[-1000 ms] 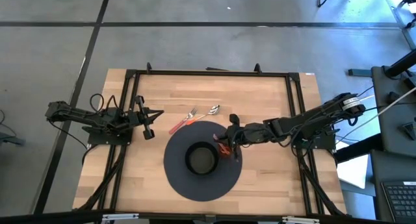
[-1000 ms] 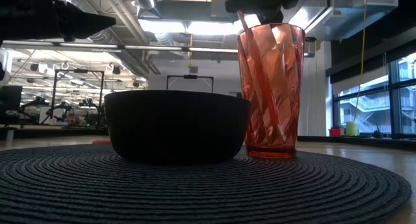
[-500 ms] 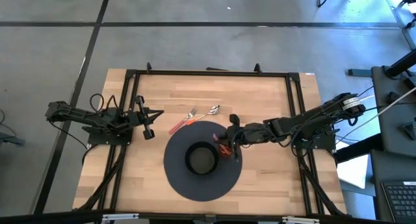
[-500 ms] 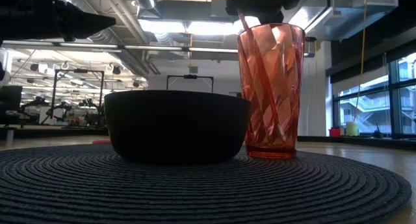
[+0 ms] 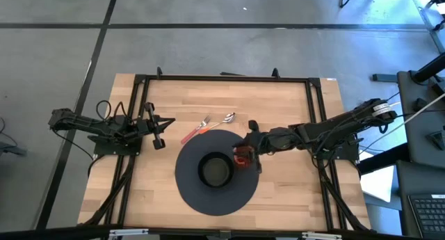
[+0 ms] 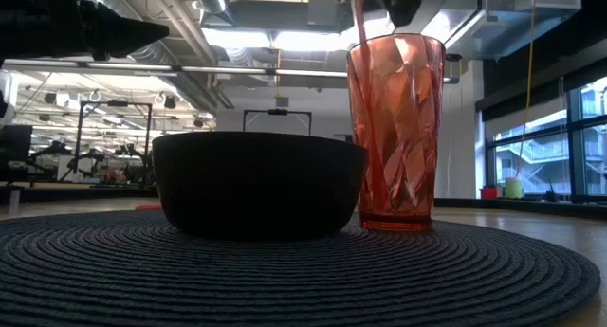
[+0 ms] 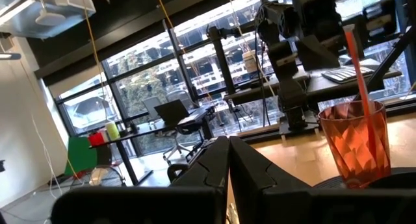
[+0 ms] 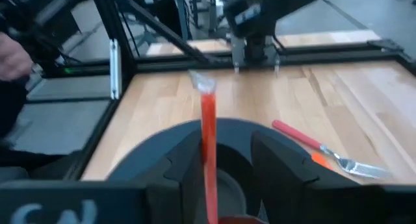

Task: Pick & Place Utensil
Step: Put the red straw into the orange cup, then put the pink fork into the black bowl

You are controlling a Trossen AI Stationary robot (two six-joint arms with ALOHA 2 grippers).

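From above, the right gripper (image 5: 248, 151) hovered over the red tumbler (image 5: 242, 157), which stood on the dark round placemat (image 5: 191, 195) just beside the black bowl (image 5: 215, 171), on the bowl's side toward the right arm; the mat lay near the middle of the worktop (image 5: 285, 198). A red-handled fork (image 5: 195, 129) and a spoon (image 5: 224, 120) lay on bare wood just beyond the mat's far rim, toward the worktop's back edge, and the left gripper (image 5: 159, 133) waited well apart near the left edge, its fingers clenched on nothing. At table level, the tumbler rose beside the bowl and a red utensil handle (image 6: 363, 24) stood nearly upright inside it, poking above the rim with the dark gripper just over it. In the left wrist view, the same handle slanted out of the tumbler under the other arm's claw. In the right wrist view, the handle ran up between the two dark fingers (image 8: 276, 164), which stood apart on either side without visibly pinching it, so the claw looked released. By my judgement the placing step was finishing: this utensil sat in the tumbler, and the next move called for lifting straight clear without tipping the glass, then reaching for the fork or spoon
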